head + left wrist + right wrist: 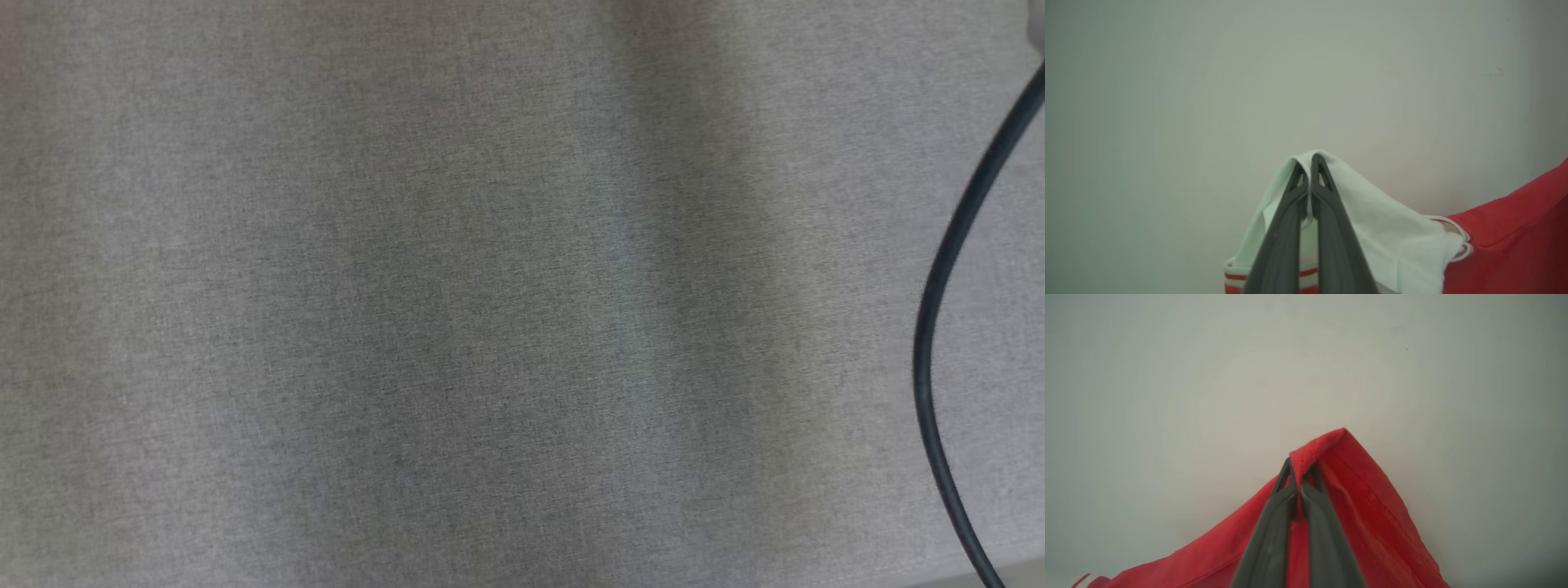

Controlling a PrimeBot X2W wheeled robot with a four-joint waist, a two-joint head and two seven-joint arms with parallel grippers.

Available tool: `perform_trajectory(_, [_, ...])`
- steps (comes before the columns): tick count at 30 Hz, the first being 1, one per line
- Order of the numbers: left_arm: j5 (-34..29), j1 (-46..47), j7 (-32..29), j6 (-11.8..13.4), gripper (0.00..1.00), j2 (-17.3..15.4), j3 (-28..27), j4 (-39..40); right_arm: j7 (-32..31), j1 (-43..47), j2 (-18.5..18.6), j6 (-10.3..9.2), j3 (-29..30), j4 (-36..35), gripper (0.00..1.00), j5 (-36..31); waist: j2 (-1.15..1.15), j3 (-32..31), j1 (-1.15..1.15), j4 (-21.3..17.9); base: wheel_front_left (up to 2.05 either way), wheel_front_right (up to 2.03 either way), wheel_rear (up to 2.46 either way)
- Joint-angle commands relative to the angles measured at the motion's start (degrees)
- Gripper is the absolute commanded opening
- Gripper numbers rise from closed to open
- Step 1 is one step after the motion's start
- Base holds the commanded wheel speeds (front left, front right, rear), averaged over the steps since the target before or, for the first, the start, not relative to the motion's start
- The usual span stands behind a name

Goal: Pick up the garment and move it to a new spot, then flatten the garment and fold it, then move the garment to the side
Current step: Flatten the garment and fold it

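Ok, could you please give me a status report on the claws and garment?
Left claw shut on garment, white panel. Right claw shut on its red edge. Black cable over grey surface, head view.

Soft, dim, even light; broad blurry shadow bands cross the grey fabric (326, 163) in the head view; wrist views darken toward their corners.

Grey fabric surface (408, 286) open, black cable (939, 327) (curving) at right
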State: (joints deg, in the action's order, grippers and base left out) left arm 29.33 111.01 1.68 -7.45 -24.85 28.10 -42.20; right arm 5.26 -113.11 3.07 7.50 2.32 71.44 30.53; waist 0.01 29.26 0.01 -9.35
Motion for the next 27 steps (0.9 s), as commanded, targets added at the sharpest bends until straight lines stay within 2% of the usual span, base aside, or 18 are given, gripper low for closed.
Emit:
perform_trajectory(1, [-0.9, 1.1, 0.9, 0.1, 0.0, 0.4, 1.0, -0.9, 0.4, -0.7, -0.3, -0.02, -1.4, 0.5, 0.0, -0.2, -0.01, 0.5, -0.01, 0.7, 0.0, 0.0, 0.0])
perform_trajectory(7, [0.5, 1.8, 4.3, 0.2, 0.0, 1.2, 0.5, -4.7, 1.4, -1.4, -0.3, -0.02, -5.9, 0.3, 0.0, 3.2, -0.01, 3.2, -0.01, 1.6, 0.0, 0.0, 0.0])
perform_trajectory(15, [4.3, -7.0, 8.7, 0.1, 0.0, -0.4, 1.6, -4.8, -0.1, 7.7, -0.3, -0.02, -16.5, -4.0, 0.0, 7.9, -0.01, 2.8, -0.01, 1.9, 0.0, 0.0, 0.0])
perform_trajectory(17, [4.8, -8.8, 8.8, 0.1, 0.0, -0.8, 2.2, -4.2, -0.3, 9.3, -0.2, -0.02, -17.7, -4.6, 0.0, 8.4, -0.01, 2.3, -0.01, 1.9, 0.0, 0.0, 0.0])
perform_trajectory(23, [9.7, -23.0, 11.7, 0.1, 0.0, -2.9, 1.2, 1.5, -1.9, 22.1, -0.2, -0.02, -24.1, -10.4, 0.0, 13.3, -0.01, -2.4, -0.01, 1.4, 0.0, 0.0, 0.0])
perform_trajectory(27, [12.4, -34.1, 12.6, 2.0, 0.0, -3.9, -0.7, 8.8, -2.0, 31.3, 2.1, -0.02, -26.4, -16.0, 0.0, 17.6, -0.01, -4.8, -0.01, 1.6, 0.0, 0.0, 0.0])
